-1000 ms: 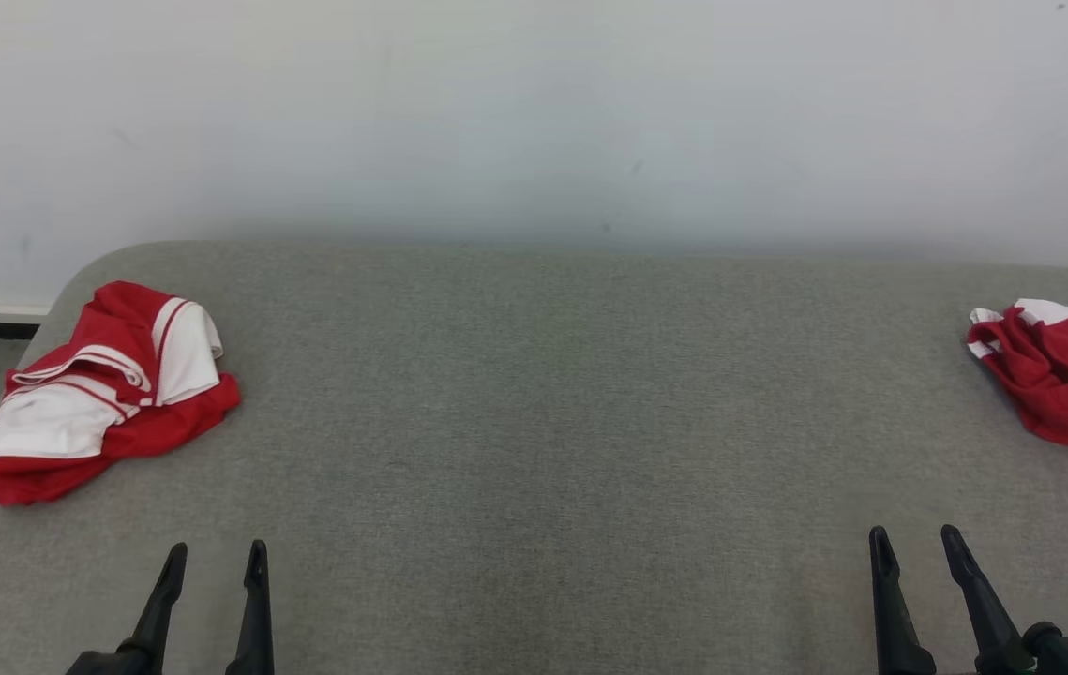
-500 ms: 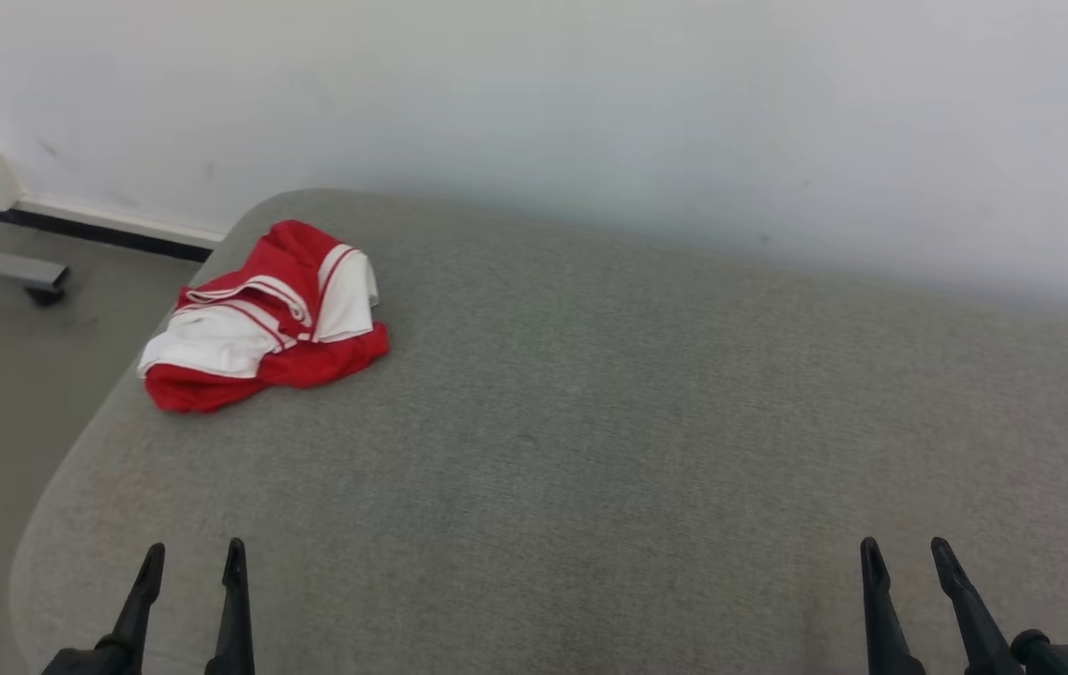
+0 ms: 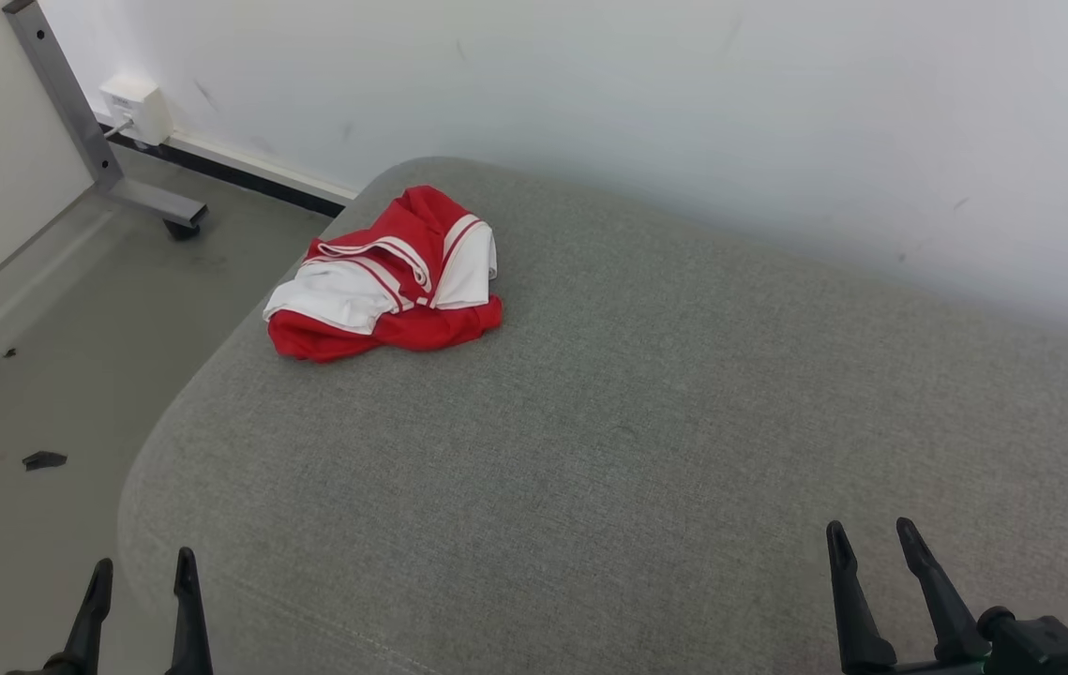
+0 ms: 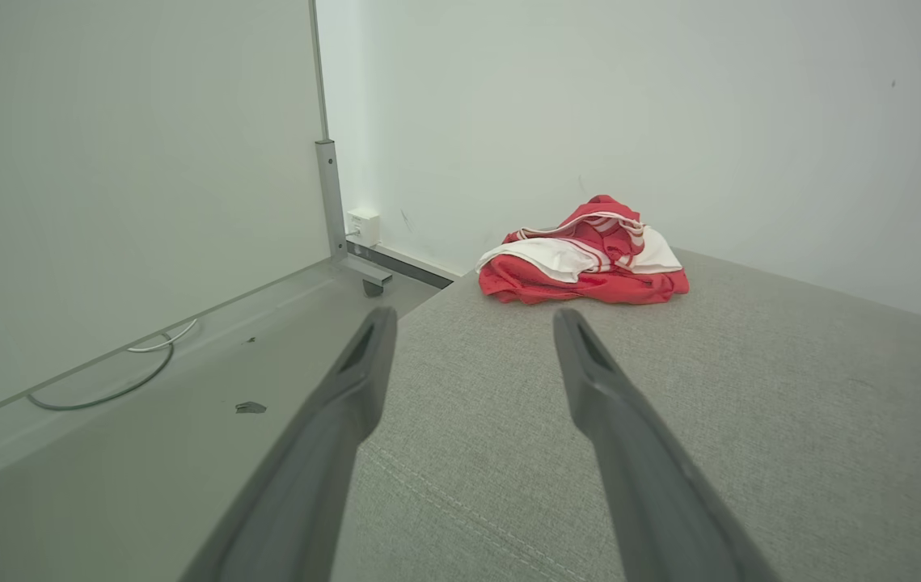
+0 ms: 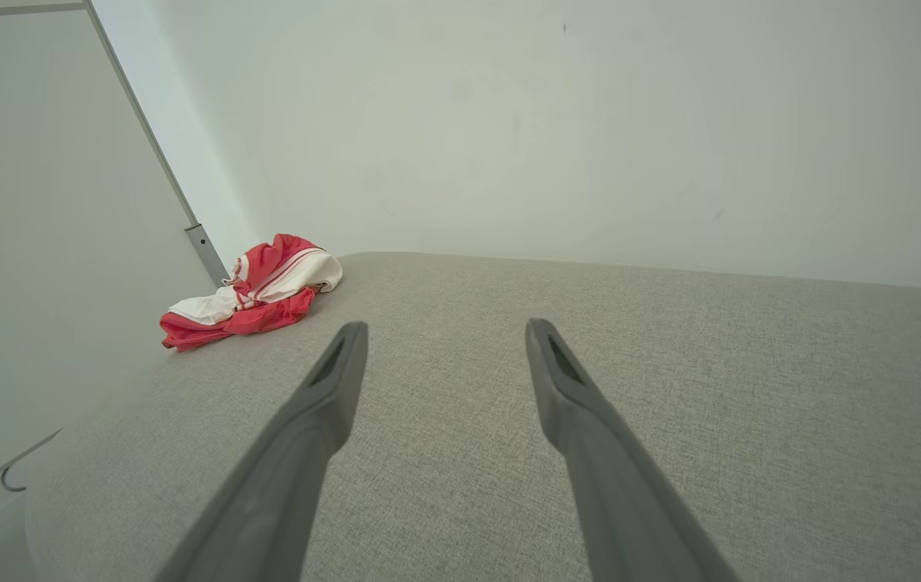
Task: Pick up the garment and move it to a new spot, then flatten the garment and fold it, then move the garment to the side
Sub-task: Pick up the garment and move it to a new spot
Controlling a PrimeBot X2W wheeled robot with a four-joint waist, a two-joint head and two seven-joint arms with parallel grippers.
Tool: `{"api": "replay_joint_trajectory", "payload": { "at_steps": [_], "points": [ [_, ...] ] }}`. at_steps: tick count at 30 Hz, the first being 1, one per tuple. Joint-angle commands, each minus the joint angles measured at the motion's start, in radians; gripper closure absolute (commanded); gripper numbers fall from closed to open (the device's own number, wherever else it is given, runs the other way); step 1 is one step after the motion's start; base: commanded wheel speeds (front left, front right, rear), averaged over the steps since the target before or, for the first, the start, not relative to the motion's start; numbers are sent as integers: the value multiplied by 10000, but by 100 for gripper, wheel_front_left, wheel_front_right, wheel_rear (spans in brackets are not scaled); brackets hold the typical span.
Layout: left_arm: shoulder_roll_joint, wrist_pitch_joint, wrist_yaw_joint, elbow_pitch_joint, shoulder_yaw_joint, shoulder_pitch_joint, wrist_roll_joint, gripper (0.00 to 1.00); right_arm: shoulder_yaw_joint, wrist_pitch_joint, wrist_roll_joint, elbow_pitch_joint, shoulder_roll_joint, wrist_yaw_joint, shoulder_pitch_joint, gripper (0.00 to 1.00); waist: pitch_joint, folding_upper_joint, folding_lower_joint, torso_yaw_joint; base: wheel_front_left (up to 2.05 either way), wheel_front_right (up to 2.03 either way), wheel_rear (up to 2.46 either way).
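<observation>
garment [image 3: 383,286], a crumpled red-and-white heap, lies in the upper left of the head view by the worktop's [image 3: 637,422] rounded corner, well apart from both pincers. left pincer [image 3: 142,560] and right pincer [image 3: 869,525] hang spread and empty along the bottom edge. a shallow pinch might catch only one loose layer, or a sideways drag could tip the heap onto the floor [image 3: 46,375].

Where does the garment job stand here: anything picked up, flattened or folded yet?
Nothing looks done. The red and white garment lies crumpled near the far left corner of the grey padded table. In hand: nothing; the left gripper and right gripper are open and empty, well short of it. Left: pick it up, move it, flatten, fold, set it aside.
</observation>
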Motion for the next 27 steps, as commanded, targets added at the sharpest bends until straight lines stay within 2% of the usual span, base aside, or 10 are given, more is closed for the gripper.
{"api": "replay_joint_trajectory", "payload": {
  "at_steps": [1, 8, 14, 19, 27],
  "points": [
    [-29, -51, 38, -73, 29, 146, -101, 0, 19, 29, 96, 31, -103, -26, -119, 0, 127, 0, 0, 84, 0, 0, 0],
    [-73, -115, 122, -121, 49, 124, -216, 0, 55, 32, 109, 103, -201, -26, -238, 0, 195, 0, 0, 68, 0, 0, 0],
    [135, 29, -105, 253, 19, -889, -433, 0, -395, -13, 49, 14, -256, -25, -57, 0, 340, 0, 0, -79, 0, 0, 0],
    [405, 126, -192, 590, 112, -2403, -669, 0, -652, 205, -117, -375, -440, -26, -352, 0, 1039, 0, 0, -833, 0, 0, 0],
    [1086, 422, -185, 1241, 613, -5333, -1194, 0, -1144, 309, -106, -882, -835, -26, -1206, 0, 2587, 0, 0, -2597, 0, 0, 0]
  ]
}}
